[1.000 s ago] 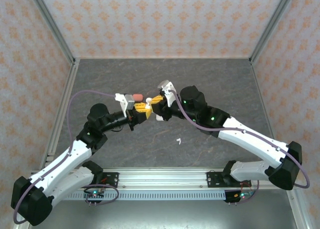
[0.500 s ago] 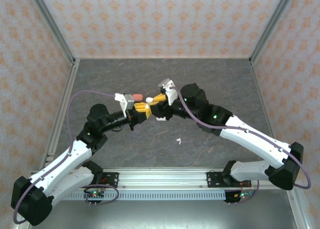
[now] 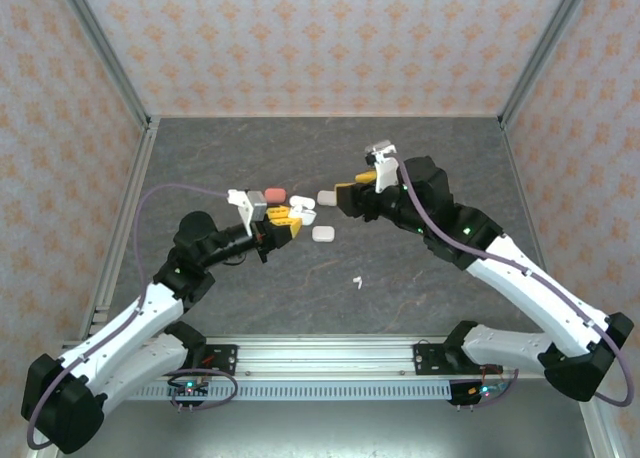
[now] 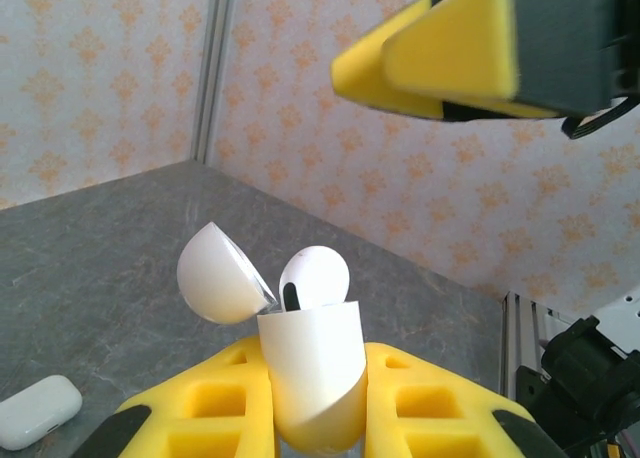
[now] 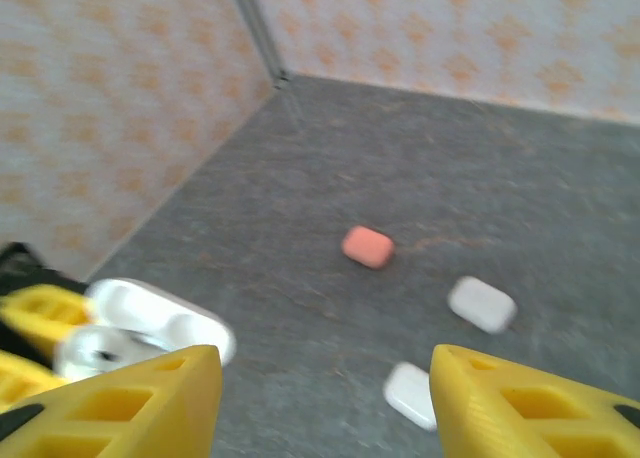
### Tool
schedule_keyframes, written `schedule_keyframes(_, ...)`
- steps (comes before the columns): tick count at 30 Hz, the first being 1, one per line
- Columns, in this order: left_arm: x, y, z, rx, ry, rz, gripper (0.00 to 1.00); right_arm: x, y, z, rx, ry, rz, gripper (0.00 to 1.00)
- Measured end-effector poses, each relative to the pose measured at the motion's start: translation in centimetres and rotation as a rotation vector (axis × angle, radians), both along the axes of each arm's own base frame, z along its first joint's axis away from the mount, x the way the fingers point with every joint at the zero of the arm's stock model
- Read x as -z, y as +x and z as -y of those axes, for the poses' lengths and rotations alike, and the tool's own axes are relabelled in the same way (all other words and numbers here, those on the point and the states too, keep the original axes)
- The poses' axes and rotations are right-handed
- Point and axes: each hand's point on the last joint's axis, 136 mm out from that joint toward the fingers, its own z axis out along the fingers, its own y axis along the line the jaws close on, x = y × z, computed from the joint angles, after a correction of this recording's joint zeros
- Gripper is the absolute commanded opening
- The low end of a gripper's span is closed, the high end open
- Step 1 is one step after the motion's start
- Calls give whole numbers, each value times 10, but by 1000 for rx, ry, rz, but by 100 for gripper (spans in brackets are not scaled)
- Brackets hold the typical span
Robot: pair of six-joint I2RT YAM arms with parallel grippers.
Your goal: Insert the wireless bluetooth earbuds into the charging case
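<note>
My left gripper is shut on a white charging case, held upright off the table with its lid hinged open. One white earbud sits in the case, its rounded head poking out of the top. My right gripper hovers to the right of the case, open, with nothing between its yellow fingers. In the left wrist view those fingers hang above the case. Another white earbud lies on the grey table nearer the arm bases.
A coral-pink closed case and white closed cases lie on the table around the grippers. The right wrist view shows the pink case and two white ones. Patterned walls enclose the table.
My right gripper has opened and drawn back to the right and away from the held case. The left gripper has kept its grip and barely moved.
</note>
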Motion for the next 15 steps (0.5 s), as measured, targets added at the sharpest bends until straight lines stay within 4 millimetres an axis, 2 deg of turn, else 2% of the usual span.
schedule_keyframes(1,-1,-1,-1,-1,-4,7,0,8,1,4,22,-13,-23,58)
schedule_keyframes(8,-7,-4,-7,-27,-24,44,0,104,-2,35,160,-165,-257,59)
schedule_keyframes(15,-10,-4,-9,-43,-29,52,0,193,-11,38,205,-300,-492,55)
